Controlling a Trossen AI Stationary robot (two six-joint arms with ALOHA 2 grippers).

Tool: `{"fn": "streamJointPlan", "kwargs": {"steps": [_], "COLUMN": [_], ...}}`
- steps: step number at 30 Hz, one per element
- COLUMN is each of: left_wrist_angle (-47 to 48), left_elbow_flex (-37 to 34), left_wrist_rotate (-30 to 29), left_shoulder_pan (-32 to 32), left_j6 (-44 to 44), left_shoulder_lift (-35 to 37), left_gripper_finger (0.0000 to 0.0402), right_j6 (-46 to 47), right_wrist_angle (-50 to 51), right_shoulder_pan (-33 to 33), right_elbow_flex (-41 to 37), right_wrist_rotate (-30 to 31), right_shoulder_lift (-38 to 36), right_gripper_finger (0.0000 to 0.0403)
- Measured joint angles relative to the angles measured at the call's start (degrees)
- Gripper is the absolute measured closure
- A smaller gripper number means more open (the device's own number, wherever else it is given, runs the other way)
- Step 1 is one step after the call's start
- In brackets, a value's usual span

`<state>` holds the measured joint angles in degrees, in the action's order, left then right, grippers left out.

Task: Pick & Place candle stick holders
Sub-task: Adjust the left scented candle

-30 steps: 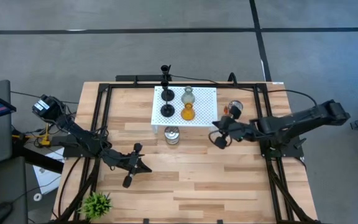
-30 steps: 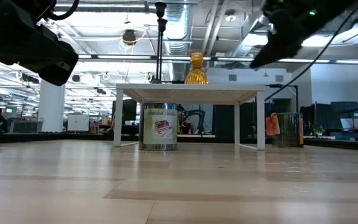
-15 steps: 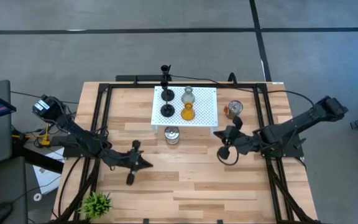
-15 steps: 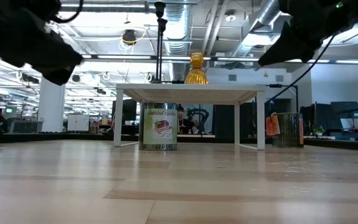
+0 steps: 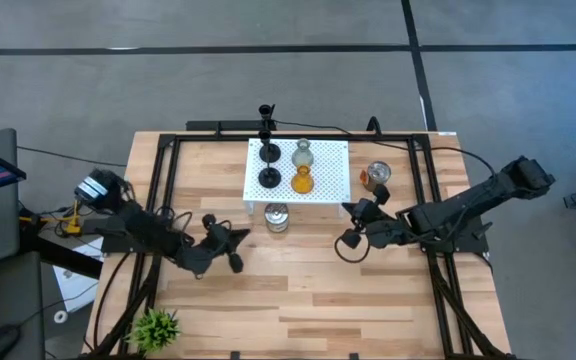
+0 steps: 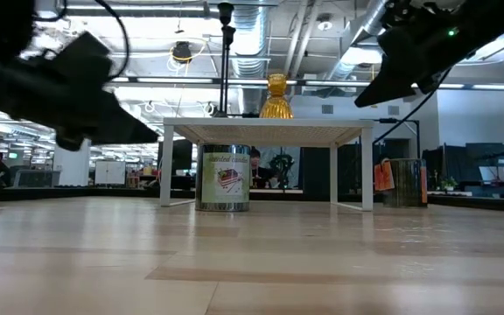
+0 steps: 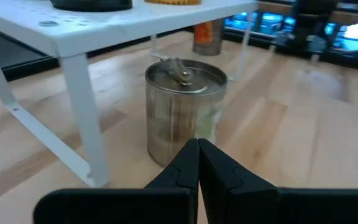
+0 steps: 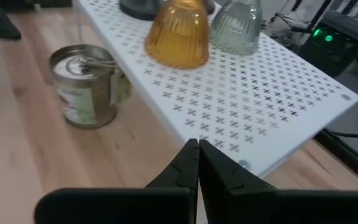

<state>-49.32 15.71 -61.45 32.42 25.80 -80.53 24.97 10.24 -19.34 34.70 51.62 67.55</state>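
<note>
All four candle stick holders on white perforated shelf (image 5: 329,172): two black holders (image 5: 269,165), pale-green holder (image 5: 302,153), amber holder (image 5: 302,180). Left end effector (image 5: 230,246) fingers together, empty, left of shelf. Right end effector (image 5: 351,228) together, empty, just right of it.

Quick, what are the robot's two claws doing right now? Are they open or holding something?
Left gripper: shut, holding nothing, pointing at the tin can.
Right gripper: shut, holding nothing, near the white shelf.
</note>
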Motion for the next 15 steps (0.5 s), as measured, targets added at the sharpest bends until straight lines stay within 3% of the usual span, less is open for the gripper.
{"fn": "streamJointPlan", "kwargs": {"steps": [5, 15], "left_wrist_angle": [-0.1, -0.1], "left_elbow_flex": [7.0, 16.3], "left_wrist_rotate": [-0.6, -12.6], "left_shoulder_pan": [-5.1, -8.7], "left_j6": [-1.4, -8.0], "left_shoulder_lift": [-8.5, -17.8], "left_gripper_finger": [0.0398, 0.0398], "right_j6": [0.0, 0.0], "right_wrist_angle": [0.6, 2.5], "right_shoulder_pan": [1.1, -0.6], "right_elbow_flex": [0.0, 0.0], "right_wrist_rotate": [0.0, -0.3], "right_shoulder_lift": [0.0, 0.0], "right_gripper_finger": [0.0403, 0.0403]}}
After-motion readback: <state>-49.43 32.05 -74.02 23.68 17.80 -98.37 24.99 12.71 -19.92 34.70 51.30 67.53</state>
